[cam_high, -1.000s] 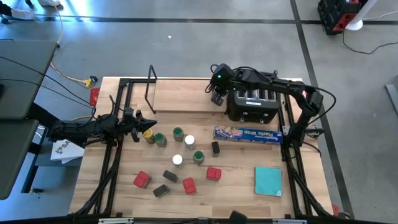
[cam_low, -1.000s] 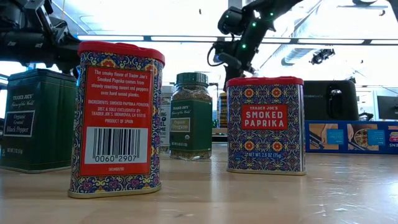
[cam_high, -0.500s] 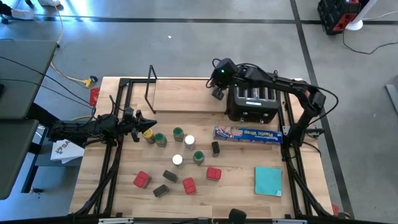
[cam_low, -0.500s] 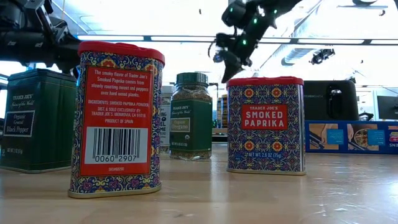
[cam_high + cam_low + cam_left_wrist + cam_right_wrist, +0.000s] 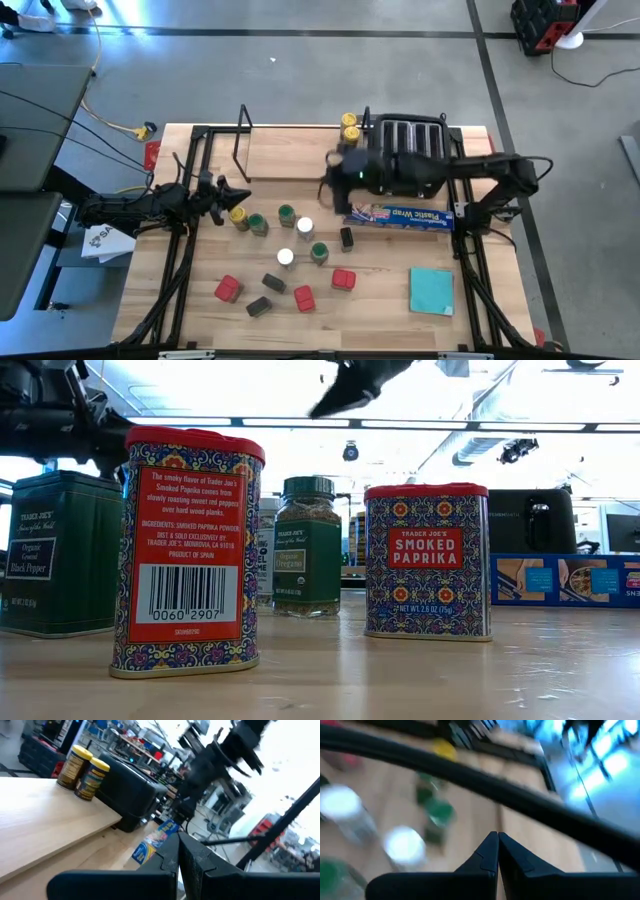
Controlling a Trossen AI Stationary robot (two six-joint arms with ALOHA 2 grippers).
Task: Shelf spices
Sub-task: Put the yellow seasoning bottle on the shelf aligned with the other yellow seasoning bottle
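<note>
Risk: right gripper (image 5: 332, 172), fingers closed & empty, is above shelf (image 5: 290, 155) w/ two yellow-lid jars (image 5: 350, 126); could clip the white-lid jar (image 5: 305, 228) reaching for table spices. Left gripper (image 5: 238, 196) closed, empty, beside yellow-lid jar (image 5: 238, 215).

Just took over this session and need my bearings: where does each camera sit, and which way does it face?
High: overhead, angled down; both arms, shelf, toaster.
Low: table height, level past paprika tins; arm parts above.
Left wrist: past shut left pincer toward toaster, two jars.
Right wrist: shut right pincer over blurred jars.
Shared: toaster in high and left wrist.
</note>
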